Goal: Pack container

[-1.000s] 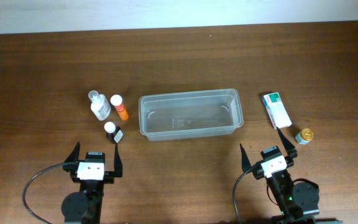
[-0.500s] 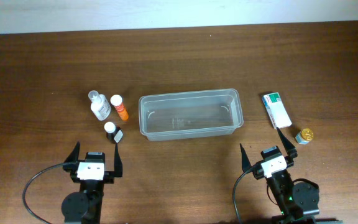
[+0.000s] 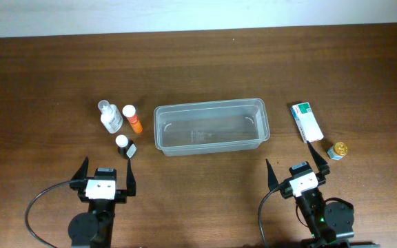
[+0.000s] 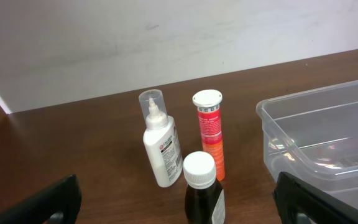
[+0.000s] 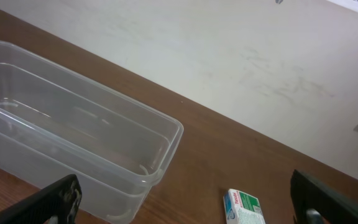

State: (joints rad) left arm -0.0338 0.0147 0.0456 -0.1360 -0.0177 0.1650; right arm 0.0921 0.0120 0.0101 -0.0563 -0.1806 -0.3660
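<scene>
At the left of the counter (image 3: pixel 47 83), a white squeeze bottle (image 3: pixel 109 117), an orange tube (image 3: pixel 134 119) and a dark white-capped bottle (image 3: pixel 123 145) are stood upright in a close cluster, apparently staged within reach of the left tool (image 3: pixel 107 165). That tool is held spread wide and empty on their near side, as if readied for a first pick. The container (image 3: pixel 209 105) is set open side up and empty in the middle, between both arms, so that it can be filled from either side. The right tool (image 3: pixel 289 157) is likewise spread and empty, near a white-and-green carton (image 3: pixel 307 121) laid flat and a small gold-lidded jar (image 3: pixel 337 150) just beside it, judged to be its share.
</scene>
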